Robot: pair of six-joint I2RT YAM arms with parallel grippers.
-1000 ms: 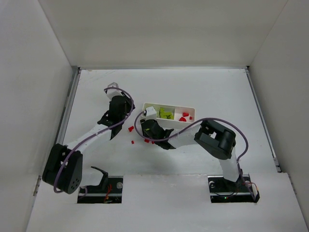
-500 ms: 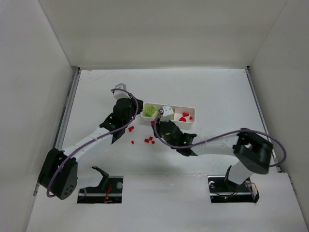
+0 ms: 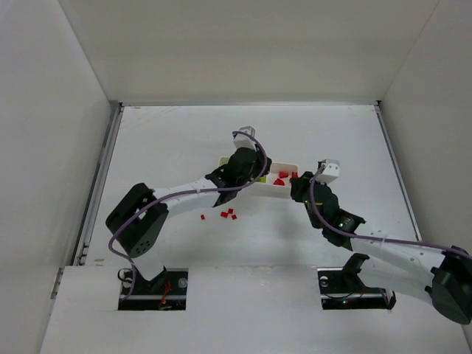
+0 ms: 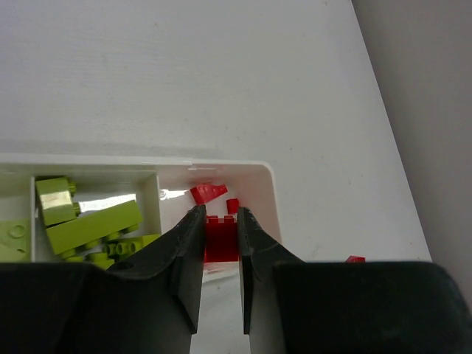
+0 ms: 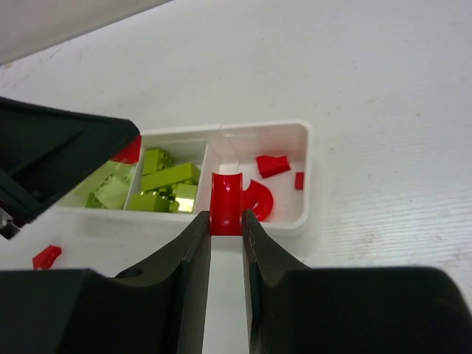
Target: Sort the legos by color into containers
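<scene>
At the tray's (image 5: pixel 177 133) red-brick compartment (image 5: pixel 289 198), left end effector (image 4: pixel 221 221) clenches a red lego (image 4: pixel 221 242) and right end effector (image 5: pixel 225 221) a straight red lego (image 5: pixel 226 193), presumably poised for colour-matched release.

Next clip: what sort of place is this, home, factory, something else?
Probably a lab robot cell: a white table boxed in by plain white panels, the left arm and right arm bolted at its near edge, and a white tray of red bricks and green bricks as props.
</scene>
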